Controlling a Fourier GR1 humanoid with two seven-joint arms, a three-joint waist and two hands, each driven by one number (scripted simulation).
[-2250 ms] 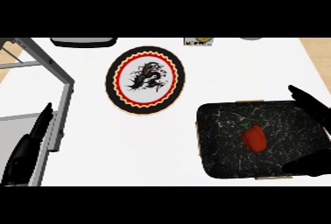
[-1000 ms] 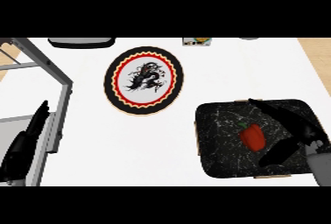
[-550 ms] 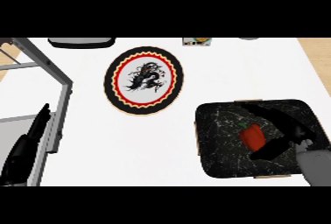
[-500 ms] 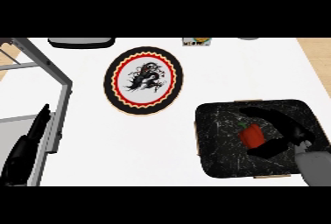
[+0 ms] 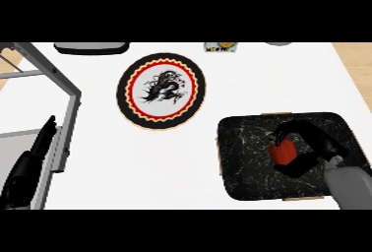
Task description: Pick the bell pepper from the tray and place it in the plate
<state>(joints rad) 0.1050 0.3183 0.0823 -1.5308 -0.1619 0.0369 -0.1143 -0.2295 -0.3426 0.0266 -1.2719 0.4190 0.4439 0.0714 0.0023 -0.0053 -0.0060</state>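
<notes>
closed down over the last half second, curled round the red bell pepper (image 5: 283, 152) where spread wide above the tray two seconds back. far left: left hand (image 5: 29, 170) resting at the counter's edge, fingers straight, holding nothing. centre: dragon-patterned plate (image 5: 161, 91), bare. right: dark marbled tray (image 5: 251, 162), pepper inside, right of middle, long axis roughly up the view. right hand (image 5: 309, 147) wrapped round it from the right. plate up and left of the pepper; right arm much nearer.
</notes>
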